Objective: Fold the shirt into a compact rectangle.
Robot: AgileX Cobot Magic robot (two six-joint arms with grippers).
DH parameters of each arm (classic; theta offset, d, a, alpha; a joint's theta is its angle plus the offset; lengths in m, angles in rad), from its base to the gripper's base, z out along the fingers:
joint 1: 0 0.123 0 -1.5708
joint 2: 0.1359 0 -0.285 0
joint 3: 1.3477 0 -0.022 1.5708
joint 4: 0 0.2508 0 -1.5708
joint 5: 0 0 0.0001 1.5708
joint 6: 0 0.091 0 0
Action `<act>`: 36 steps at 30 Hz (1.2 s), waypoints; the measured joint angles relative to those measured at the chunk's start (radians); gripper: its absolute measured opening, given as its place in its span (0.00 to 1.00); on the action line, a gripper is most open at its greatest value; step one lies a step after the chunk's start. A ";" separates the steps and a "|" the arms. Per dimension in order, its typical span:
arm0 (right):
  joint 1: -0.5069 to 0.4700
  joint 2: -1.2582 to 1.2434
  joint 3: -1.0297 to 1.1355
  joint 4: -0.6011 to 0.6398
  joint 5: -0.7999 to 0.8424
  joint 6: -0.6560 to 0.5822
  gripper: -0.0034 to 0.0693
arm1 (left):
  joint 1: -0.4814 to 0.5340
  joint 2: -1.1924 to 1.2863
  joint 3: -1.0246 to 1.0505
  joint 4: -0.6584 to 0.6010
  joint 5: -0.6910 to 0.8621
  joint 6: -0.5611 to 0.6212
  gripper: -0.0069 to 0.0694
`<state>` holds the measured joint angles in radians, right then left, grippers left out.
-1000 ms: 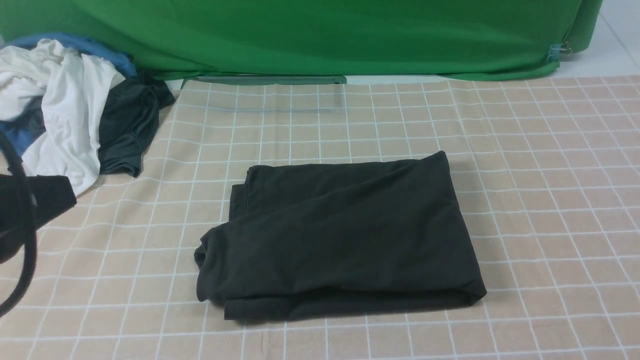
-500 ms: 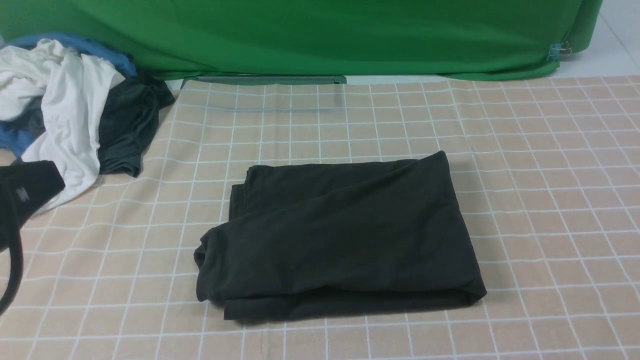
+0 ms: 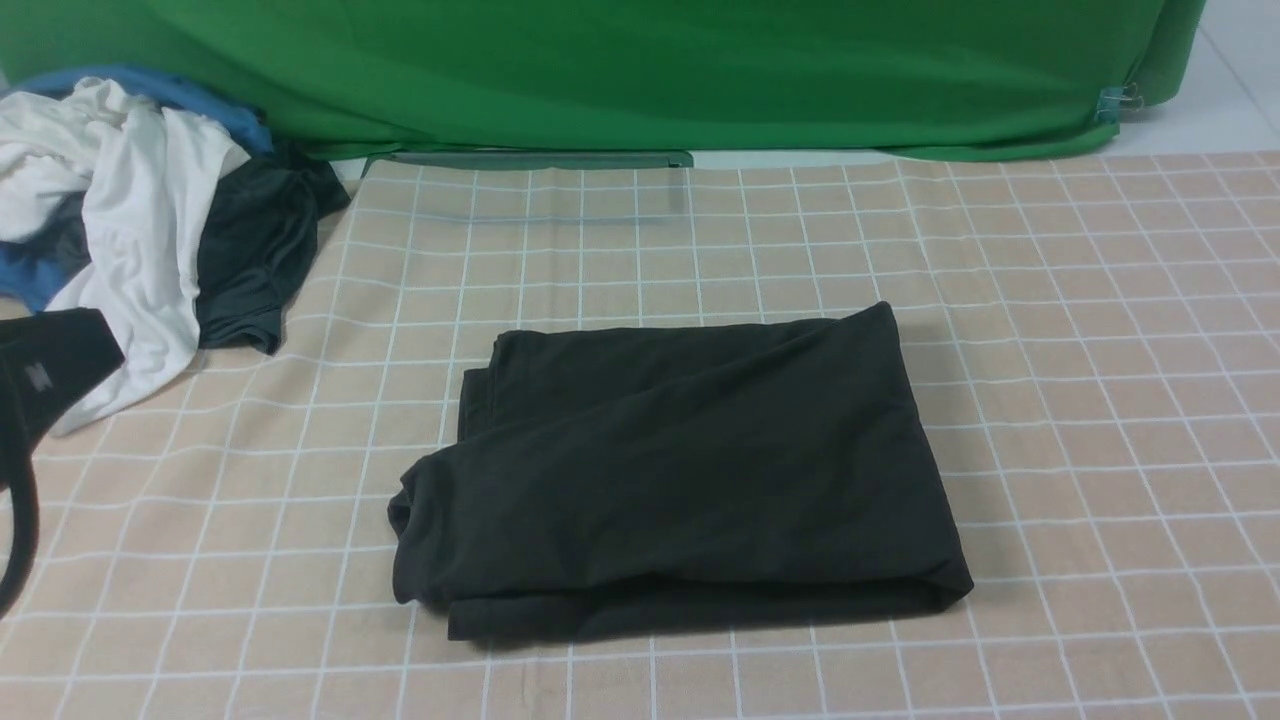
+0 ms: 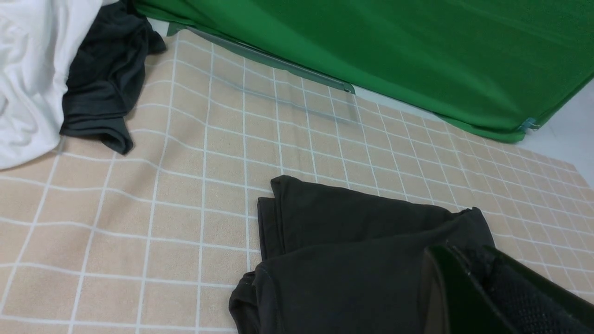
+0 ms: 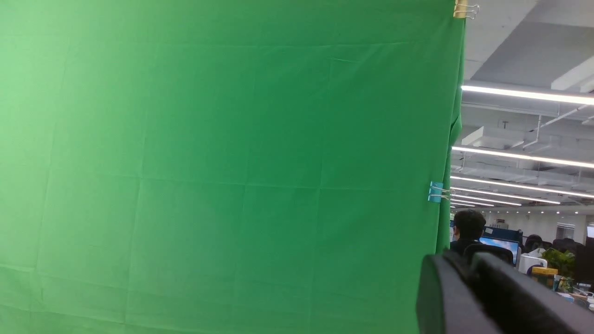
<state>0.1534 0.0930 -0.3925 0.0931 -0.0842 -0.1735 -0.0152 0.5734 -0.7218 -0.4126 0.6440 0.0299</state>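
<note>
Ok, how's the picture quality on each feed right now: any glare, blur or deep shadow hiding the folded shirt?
Front view: even, soft light, no glare; the shirt is sharp, though its black folds show little detail. Left wrist view: the shirt and the tablecloth are clear, while the left pincer is a dark, soft-edged shape at the corner. Right wrist view: the green backdrop and bright ceiling lights, no shirt.

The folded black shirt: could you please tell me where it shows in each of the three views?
Front view: shirt at centre, on the checked cloth.
Left wrist view: shirt low and centre, partly behind the hand.
Right wrist view: not in it.
Shared landmark: the green backdrop, seen in all three.
</note>
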 joint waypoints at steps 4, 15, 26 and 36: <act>0.000 0.000 0.000 0.000 0.000 0.000 0.20 | 0.000 0.000 0.000 0.037 -0.004 0.023 0.09; 0.000 0.000 0.000 0.000 0.000 0.001 0.23 | 0.000 -0.270 0.179 0.222 -0.168 -0.012 0.09; 0.000 0.000 0.000 0.000 -0.001 0.001 0.27 | 0.000 -0.568 0.709 0.312 -0.481 -0.014 0.09; 0.000 0.000 0.000 0.000 -0.001 0.001 0.29 | 0.002 -0.574 0.727 0.322 -0.404 -0.003 0.09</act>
<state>0.1534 0.0930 -0.3925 0.0931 -0.0850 -0.1726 -0.0132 -0.0004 0.0050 -0.0904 0.2401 0.0268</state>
